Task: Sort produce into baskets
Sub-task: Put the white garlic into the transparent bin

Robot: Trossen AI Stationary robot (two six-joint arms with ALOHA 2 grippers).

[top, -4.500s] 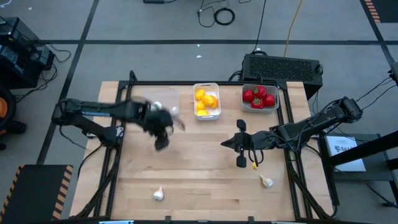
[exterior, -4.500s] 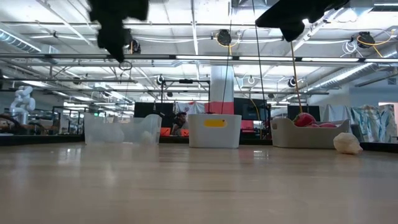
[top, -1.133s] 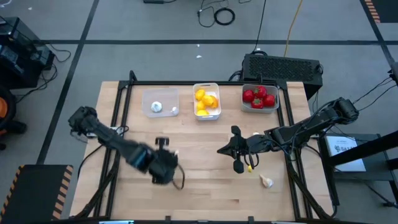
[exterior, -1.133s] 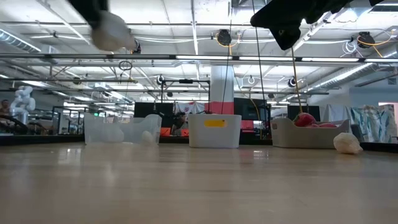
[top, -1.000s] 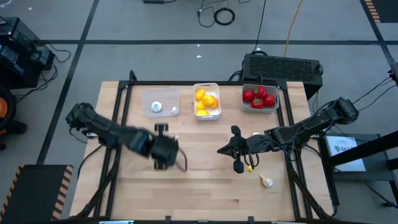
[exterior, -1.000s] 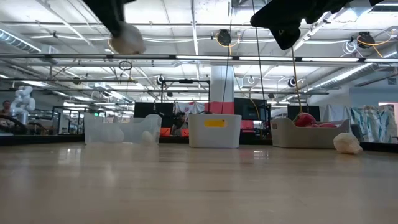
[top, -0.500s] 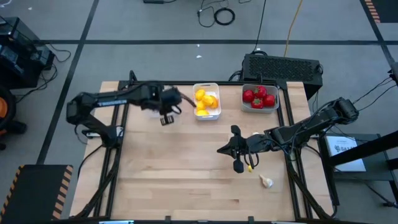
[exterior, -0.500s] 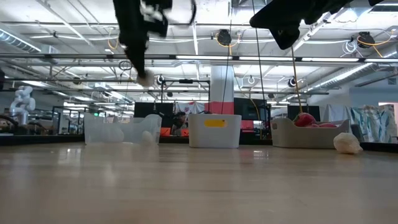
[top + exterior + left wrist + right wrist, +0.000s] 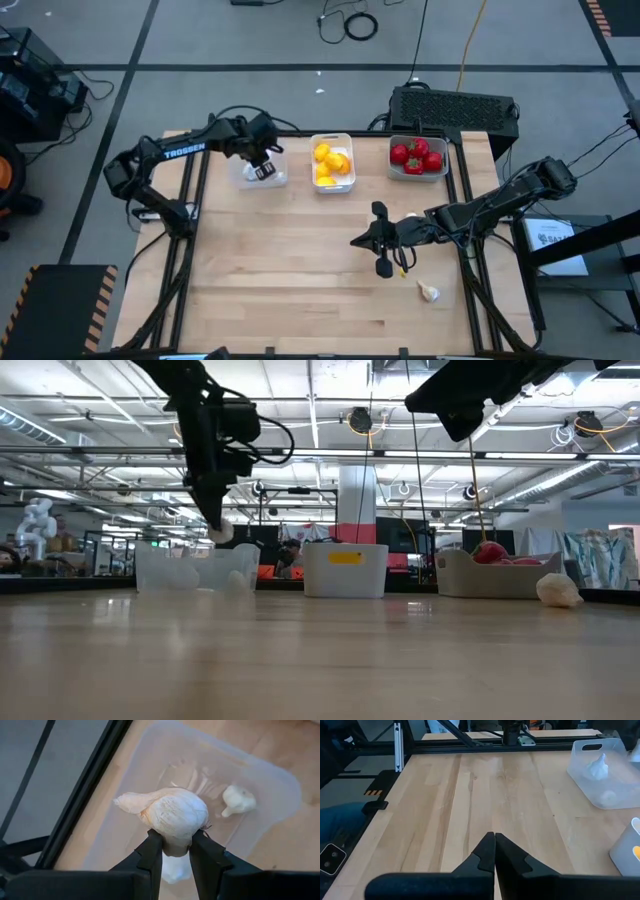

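Swung from mid-surface to above the clear tray (image 9: 280, 795), left end effector (image 9: 175, 842) clamps a light, papery garlic bulb (image 9: 172, 815) by its rounded body

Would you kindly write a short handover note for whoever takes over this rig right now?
Left gripper: shut on a garlic bulb, held above the clear tray at the table's far left.
Right gripper: shut, empty, hanging over mid-table.
Done: lemons in the white tray, tomatoes in the right tray, at least one garlic already in the clear tray.
Left: release the held bulb, then fetch a loose garlic bulb near the table's right front.
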